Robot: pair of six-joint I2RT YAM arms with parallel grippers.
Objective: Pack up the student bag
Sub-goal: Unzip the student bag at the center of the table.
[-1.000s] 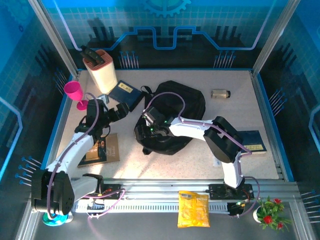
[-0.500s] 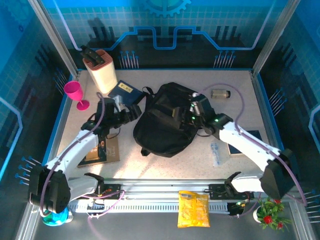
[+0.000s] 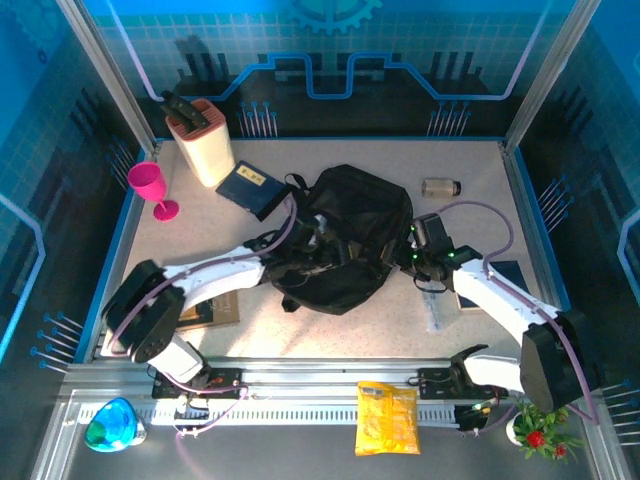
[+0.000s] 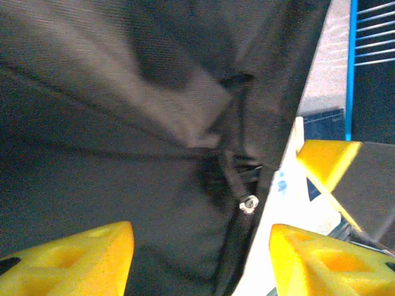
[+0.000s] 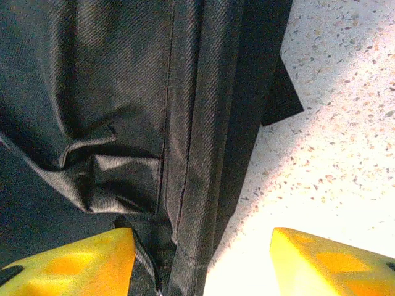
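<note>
Lying mid-table, the bag [image 3: 350, 235] is slumped, black and crumpled. The left gripper [image 3: 322, 244] is over the bag, just toward 9 o'clock from its middle. Its yellow fingers [image 4: 74, 259] are spread apart, nothing between them but fabric below. The left wrist view shows a dark seam and a small metal zipper pull [image 4: 249, 203] between the tips. The right gripper [image 3: 418, 260] is at the bag's 3 o'clock edge. Its fingers [image 5: 68, 259] are also released and wide: one tip over a bag seam, the other over bare speckled table [image 5: 333, 123].

Around the bag:
- Blue notebook [image 3: 249, 188] at 10 o'clock, near a strap.
- White block [image 3: 205, 145] and pink goblet [image 3: 148, 186] further out at 10 o'clock.
- Small jar [image 3: 440, 187] at 2 o'clock, well apart.
- Second notebook [image 3: 508, 281] at 4 o'clock, beside the right arm.
- Clear item [image 3: 434, 306] just beside it; can't tell what it is.
- Brown book [image 3: 205, 306] at 8 o'clock, partly under the left arm.
- Yellow packet [image 3: 388, 418] at 6 o'clock, on the front rail.
</note>
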